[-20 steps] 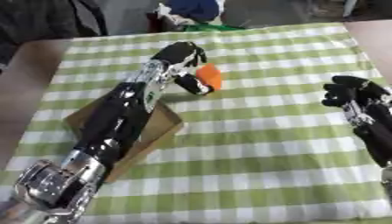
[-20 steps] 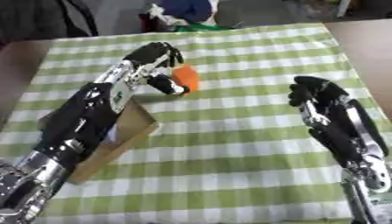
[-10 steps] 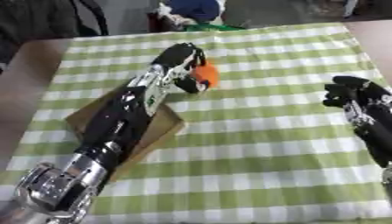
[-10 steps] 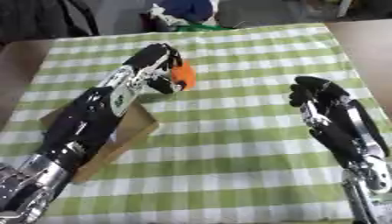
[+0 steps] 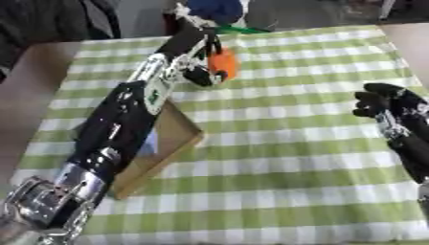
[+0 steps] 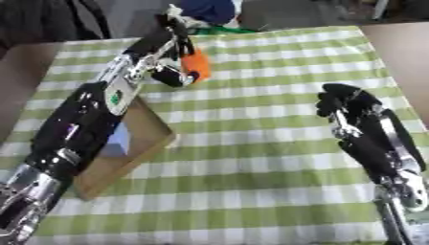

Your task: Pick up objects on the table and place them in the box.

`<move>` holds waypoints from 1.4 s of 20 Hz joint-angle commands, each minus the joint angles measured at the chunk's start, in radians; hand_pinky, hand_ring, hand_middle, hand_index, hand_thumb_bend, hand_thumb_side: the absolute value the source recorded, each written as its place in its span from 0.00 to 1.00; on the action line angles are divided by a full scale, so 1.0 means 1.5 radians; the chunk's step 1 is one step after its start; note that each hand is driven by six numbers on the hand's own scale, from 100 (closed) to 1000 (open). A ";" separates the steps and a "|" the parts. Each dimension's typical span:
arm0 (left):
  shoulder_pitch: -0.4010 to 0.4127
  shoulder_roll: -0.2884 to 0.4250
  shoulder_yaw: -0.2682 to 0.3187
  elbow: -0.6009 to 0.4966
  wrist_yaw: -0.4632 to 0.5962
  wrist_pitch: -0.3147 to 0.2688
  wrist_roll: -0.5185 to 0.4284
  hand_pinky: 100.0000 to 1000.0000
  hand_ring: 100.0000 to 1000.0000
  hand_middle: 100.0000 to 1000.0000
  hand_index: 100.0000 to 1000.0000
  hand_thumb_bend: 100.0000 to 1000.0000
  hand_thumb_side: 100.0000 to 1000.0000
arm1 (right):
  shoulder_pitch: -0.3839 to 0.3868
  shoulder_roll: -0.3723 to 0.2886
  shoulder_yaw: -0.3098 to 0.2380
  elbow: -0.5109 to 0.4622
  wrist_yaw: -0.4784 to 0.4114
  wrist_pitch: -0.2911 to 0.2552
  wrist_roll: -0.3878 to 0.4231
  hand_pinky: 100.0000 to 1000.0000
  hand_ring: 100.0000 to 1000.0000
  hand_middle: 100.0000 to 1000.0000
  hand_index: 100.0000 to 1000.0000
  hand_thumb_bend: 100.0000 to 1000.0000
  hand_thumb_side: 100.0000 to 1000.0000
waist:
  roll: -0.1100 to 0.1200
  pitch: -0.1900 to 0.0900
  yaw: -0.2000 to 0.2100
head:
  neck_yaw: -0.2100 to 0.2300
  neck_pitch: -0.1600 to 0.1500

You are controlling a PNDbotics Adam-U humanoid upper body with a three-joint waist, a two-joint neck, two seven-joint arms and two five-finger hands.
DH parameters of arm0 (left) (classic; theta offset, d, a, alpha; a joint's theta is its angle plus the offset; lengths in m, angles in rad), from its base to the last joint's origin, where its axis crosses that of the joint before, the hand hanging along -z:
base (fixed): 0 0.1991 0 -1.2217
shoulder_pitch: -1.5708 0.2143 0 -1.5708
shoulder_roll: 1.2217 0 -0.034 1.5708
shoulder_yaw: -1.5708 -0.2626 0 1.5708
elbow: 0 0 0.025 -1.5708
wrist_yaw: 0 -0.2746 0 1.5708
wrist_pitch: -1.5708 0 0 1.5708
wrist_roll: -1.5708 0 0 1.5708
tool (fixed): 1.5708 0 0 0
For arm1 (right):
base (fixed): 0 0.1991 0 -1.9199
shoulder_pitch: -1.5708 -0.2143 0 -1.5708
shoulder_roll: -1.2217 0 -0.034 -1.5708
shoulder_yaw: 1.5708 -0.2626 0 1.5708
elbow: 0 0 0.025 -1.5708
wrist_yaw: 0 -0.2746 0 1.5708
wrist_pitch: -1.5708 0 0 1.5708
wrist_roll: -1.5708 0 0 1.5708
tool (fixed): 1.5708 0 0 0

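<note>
Left eye view first, from the table's left edge: the box [image 5: 177, 143] lies open under the left forearm, with something pale blue [image 6: 118, 139] inside it. Beyond its far corner, the left hand [image 5: 194, 53] is curled round an orange object [image 5: 223, 65], which looks lifted clear of the cloth near the far edge. So the box lies back toward the near-left of that hand, and I judge the carry must retrace along the forearm. Near the right edge, the right hand [image 6: 345, 106] idles, fingers loosely bent, holding nothing.
</note>
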 commanded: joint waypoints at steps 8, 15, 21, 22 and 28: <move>0.094 0.156 0.009 -0.183 0.092 -0.001 -0.070 0.54 0.45 0.37 0.63 0.23 0.06 | -0.004 -0.010 -0.007 -0.006 0.001 -0.004 -0.002 0.70 0.82 0.52 0.77 0.00 0.40 | -0.003 -0.009 0.021 | -0.007 -0.002; 0.160 0.191 0.008 -0.225 0.112 0.005 -0.097 0.56 0.46 0.38 0.64 0.24 0.06 | -0.004 -0.012 -0.007 -0.005 0.002 -0.004 -0.002 0.70 0.82 0.52 0.77 0.00 0.40 | -0.001 -0.008 0.026 | -0.008 -0.001; 0.202 0.183 0.005 -0.207 0.107 0.007 -0.102 0.56 0.47 0.39 0.64 0.29 0.02 | -0.005 -0.012 -0.007 -0.004 0.003 -0.004 -0.002 0.70 0.82 0.52 0.77 0.00 0.40 | -0.001 -0.007 0.027 | -0.008 -0.002; 0.206 0.181 0.004 -0.203 0.106 0.006 -0.102 0.56 0.47 0.39 0.64 0.24 0.06 | -0.005 -0.012 -0.007 -0.005 0.003 -0.004 -0.002 0.70 0.82 0.52 0.77 0.00 0.40 | -0.001 -0.007 0.027 | -0.008 -0.002; 0.232 0.172 0.012 -0.196 0.092 0.006 -0.099 0.58 0.49 0.43 0.67 0.28 0.08 | -0.004 -0.012 -0.008 -0.004 0.003 -0.004 -0.003 0.70 0.82 0.52 0.77 0.00 0.40 | 0.000 -0.007 0.026 | -0.009 -0.002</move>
